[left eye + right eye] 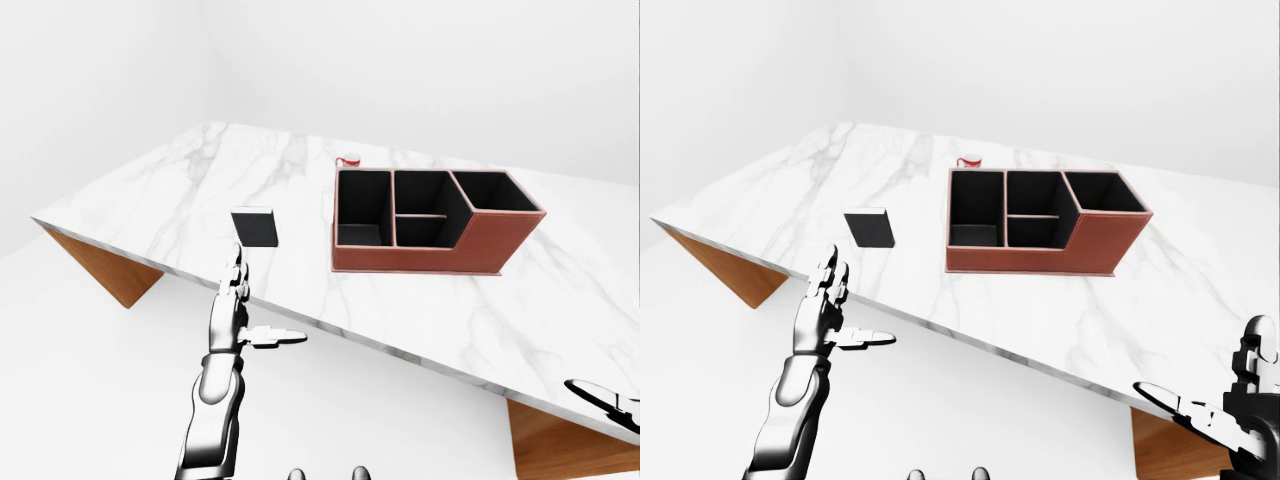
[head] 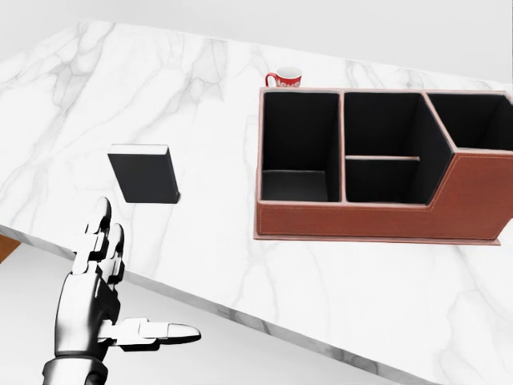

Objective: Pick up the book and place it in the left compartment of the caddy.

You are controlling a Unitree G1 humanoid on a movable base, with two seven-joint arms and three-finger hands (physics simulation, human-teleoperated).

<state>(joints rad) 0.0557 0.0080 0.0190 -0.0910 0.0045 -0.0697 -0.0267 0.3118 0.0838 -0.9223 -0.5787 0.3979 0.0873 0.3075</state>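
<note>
Left hand (image 2: pixel 100 301) is hovering released, fingers extended and thumb out sideways, short of the marble table (image 2: pixel 200 96) edge; right hand (image 1: pixel 1240 405) is likewise released, low at the right-eye view's right. Book (image 2: pixel 144 174) is standing upright just beyond the left hand, well apart from the caddy (image 2: pixel 377 216). Recommended: reach over the edge, grip the book across its narrow sides, then carry it to the leftmost compartment, clear of the mug (image 2: pixel 283 79)
</note>
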